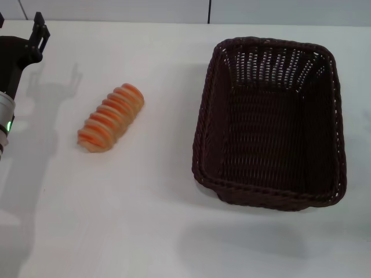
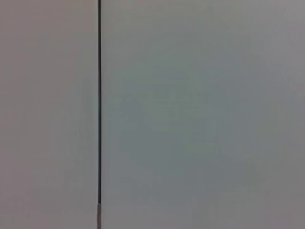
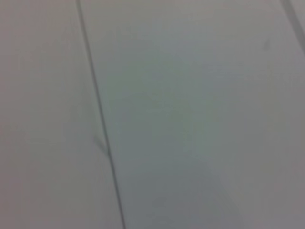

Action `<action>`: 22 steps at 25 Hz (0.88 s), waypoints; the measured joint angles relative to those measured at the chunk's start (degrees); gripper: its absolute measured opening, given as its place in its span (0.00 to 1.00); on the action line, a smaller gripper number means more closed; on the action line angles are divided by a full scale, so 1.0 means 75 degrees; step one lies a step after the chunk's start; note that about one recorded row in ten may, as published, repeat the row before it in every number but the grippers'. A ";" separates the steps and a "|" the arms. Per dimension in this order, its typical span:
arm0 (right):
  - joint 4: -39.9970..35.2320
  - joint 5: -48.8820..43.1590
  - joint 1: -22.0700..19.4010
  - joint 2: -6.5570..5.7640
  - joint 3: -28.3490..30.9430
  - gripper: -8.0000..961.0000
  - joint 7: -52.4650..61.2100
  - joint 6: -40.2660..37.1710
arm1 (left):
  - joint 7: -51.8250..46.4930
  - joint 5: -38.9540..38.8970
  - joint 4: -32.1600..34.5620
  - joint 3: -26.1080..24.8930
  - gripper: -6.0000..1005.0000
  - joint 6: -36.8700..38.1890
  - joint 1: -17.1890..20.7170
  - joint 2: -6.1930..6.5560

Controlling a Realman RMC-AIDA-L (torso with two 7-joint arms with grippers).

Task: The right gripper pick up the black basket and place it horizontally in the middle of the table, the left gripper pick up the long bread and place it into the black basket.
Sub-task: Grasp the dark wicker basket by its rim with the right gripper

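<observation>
The black basket (image 1: 269, 121) stands empty on the right part of the white table (image 1: 145, 220), its long side running away from me. The long bread (image 1: 111, 118), tan with orange-brown ridges, lies slantwise on the table left of the middle, well apart from the basket. My left gripper (image 1: 40, 29) is at the far left back corner, above the table, behind and left of the bread and holding nothing. Its arm with the green light (image 1: 9, 126) runs along the left edge. My right gripper is out of view.
A grey wall with a dark vertical seam (image 1: 208, 11) rises behind the table's back edge. The left wrist view shows only grey panels with a seam (image 2: 99, 105), and the right wrist view shows the same (image 3: 97, 124). A soft shadow (image 1: 243, 243) lies in front of the basket.
</observation>
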 joint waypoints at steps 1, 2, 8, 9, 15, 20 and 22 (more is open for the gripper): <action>-0.0657 -0.0457 -0.0150 0.0017 -0.0061 0.85 0.0413 0.0557 | 0.0000 -0.0005 0.0003 -0.0003 0.77 -0.0029 -0.0022 0.0000; -0.1176 -0.0806 -0.0267 0.0022 -0.0135 0.85 0.0806 0.0965 | 0.0000 -0.0001 0.0002 -0.0005 0.77 -0.0046 -0.0038 0.0000; -0.4193 -0.4779 -0.0590 -0.0033 -0.0408 0.85 0.5216 0.2677 | 0.0000 -0.0002 0.0082 -0.0005 0.77 -0.0192 -0.0208 0.0008; -0.4536 -0.5483 -0.0569 -0.0022 -0.0399 0.85 0.5845 0.2665 | 0.0000 -0.0004 0.0097 -0.0006 0.77 -0.0205 -0.0231 0.0007; -0.5776 -0.7966 -0.0344 -0.0017 -0.0574 0.85 0.8486 0.2097 | 0.0000 -0.0004 0.0108 0.0002 0.77 -0.0275 -0.0351 0.0003; -0.5727 -0.8258 -0.0073 -0.0027 -0.0659 0.85 0.8881 0.1893 | 0.0000 -0.0004 0.0140 0.0002 0.77 -0.0287 -0.0362 -0.0001; -0.5651 -0.8456 0.0030 -0.0025 -0.0667 0.85 0.9004 0.1881 | 0.0000 -0.0003 0.0156 0.0006 0.77 -0.0287 -0.0363 -0.0001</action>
